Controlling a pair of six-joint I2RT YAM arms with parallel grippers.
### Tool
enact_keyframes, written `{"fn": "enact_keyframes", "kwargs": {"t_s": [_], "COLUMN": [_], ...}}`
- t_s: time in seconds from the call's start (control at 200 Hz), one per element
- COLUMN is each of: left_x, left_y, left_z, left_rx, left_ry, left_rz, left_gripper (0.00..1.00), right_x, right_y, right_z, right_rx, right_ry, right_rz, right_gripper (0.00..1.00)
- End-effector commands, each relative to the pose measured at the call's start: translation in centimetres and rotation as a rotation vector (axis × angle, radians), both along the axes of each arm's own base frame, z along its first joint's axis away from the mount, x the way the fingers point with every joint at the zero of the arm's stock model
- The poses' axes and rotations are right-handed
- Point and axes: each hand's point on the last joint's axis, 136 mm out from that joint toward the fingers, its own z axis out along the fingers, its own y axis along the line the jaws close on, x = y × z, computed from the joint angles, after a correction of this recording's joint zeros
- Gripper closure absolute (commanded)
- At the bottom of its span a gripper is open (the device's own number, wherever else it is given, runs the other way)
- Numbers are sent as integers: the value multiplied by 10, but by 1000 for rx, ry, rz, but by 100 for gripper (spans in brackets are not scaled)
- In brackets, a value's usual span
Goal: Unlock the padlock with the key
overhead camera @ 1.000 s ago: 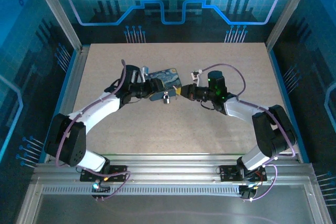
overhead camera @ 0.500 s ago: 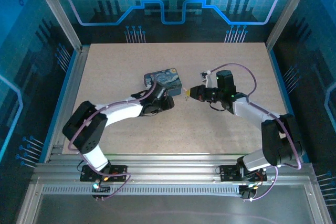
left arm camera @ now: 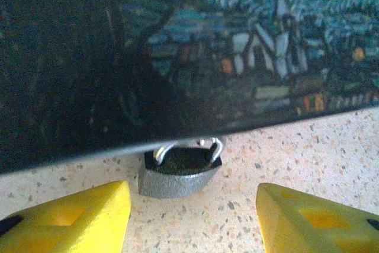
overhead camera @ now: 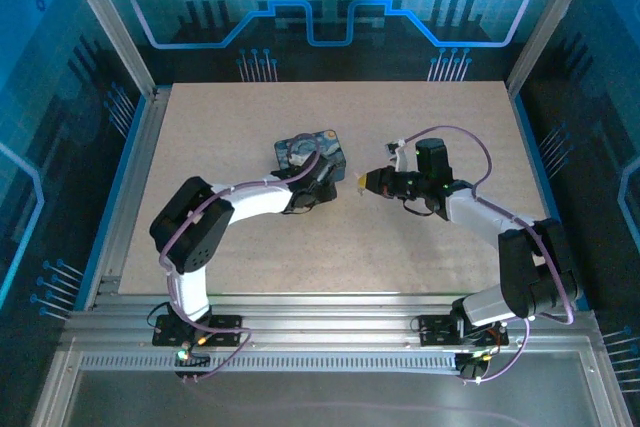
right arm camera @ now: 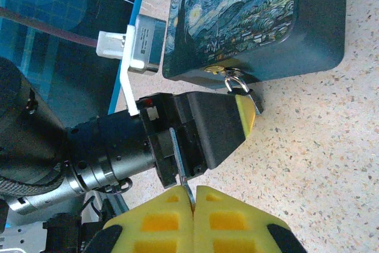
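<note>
The small grey padlock (left arm camera: 179, 175) hangs by its silver shackle from the front edge of a dark box (left arm camera: 177, 57) printed with a starry night painting, its body on the table. My left gripper (left arm camera: 192, 220) is open just in front of it, one yellow finger at each side and nothing between them. It sits at the box's near side (overhead camera: 325, 190). My right gripper (right arm camera: 194, 202) is shut on the key (right arm camera: 179, 158), a thin metal blade seen edge-on, pointing toward the left gripper's body. The padlock (right arm camera: 244, 92) lies beyond that blade, apart from it.
The box (overhead camera: 310, 152) stands mid-table on a speckled beige tabletop (overhead camera: 420, 247). Aluminium rails and blue-lit panels enclose the table. The right gripper (overhead camera: 364, 180) hovers just right of the box, close to the left gripper's black housing (right arm camera: 207, 128).
The left arm has come down at the box's near side, facing the padlock. The right gripper with the key has drawn back slightly to the right.
</note>
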Motion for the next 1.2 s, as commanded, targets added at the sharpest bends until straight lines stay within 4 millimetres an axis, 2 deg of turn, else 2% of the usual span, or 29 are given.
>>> {"fn": "enact_keyframes", "kwargs": {"t_s": [0.0, 0.305, 0.41, 0.545, 0.66, 0.785, 0.981, 1.196], "left_x": [6, 16, 17, 14, 12, 9, -2, -14], "left_y": [6, 7, 6, 7, 10, 7, -4, -5], "left_z": [-8, -18, -22, -21, -13, 5, 31, 50], "left_rx": [78, 141, 150, 151, 170, 153, 57, -52], "left_ry": [-2, -4, 11, 23, 31, 40, 129, 218], "left_rz": [-11, -30, -45, -53, -58, -76, -131, -154], "left_gripper": [44, 55, 64, 80, 85, 90, 93, 98], "right_x": [-3, -6, -9, -15, -21, -27, -35, -43], "right_y": [-1, 0, -1, -4, -7, -9, -13, -11], "right_z": [4, 2, -1, -3, -4, -6, -9, -13], "right_rx": [18, 20, 14, -1, -20, -42, -79, -103], "right_ry": [-19, -8, 5, 5, 7, 9, 19, 22], "right_rz": [17, 22, 22, 19, 19, 25, 36, 58], "right_gripper": [100, 100, 100, 100, 100, 100, 100, 100]}}
